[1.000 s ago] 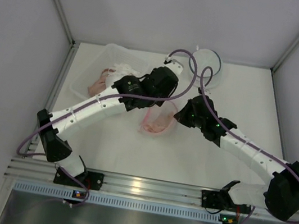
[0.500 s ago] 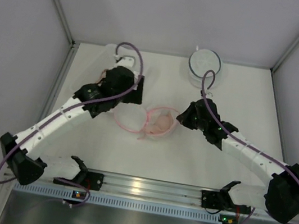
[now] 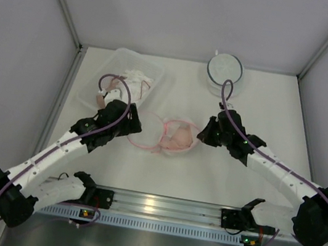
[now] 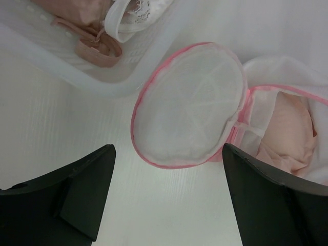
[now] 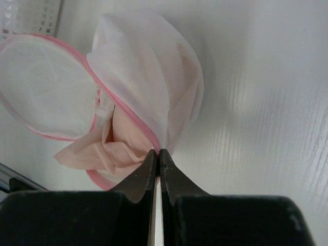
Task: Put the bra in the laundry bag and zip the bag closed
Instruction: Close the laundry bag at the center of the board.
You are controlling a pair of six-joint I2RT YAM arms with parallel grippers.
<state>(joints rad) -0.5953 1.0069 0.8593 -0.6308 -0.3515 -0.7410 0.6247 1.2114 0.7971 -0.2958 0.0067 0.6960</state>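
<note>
Right jaws pinch laundry bag (image 5: 148, 72) rim.

L gripper (image 4: 167, 148) jaws wide over open laundry bag (image 4: 189, 102), bra (image 4: 288, 134) inside, bin (image 4: 77, 66) top-left.

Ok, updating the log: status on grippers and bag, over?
Left gripper open, over the lid. Right gripper shut on laundry bag rim. Bag unzipped; bra inside, fabric spilling past the rim, likely fouling the zip.

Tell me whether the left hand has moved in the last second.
Yes. The left hand has pulled back toward the near side, off the clear bin.
</note>
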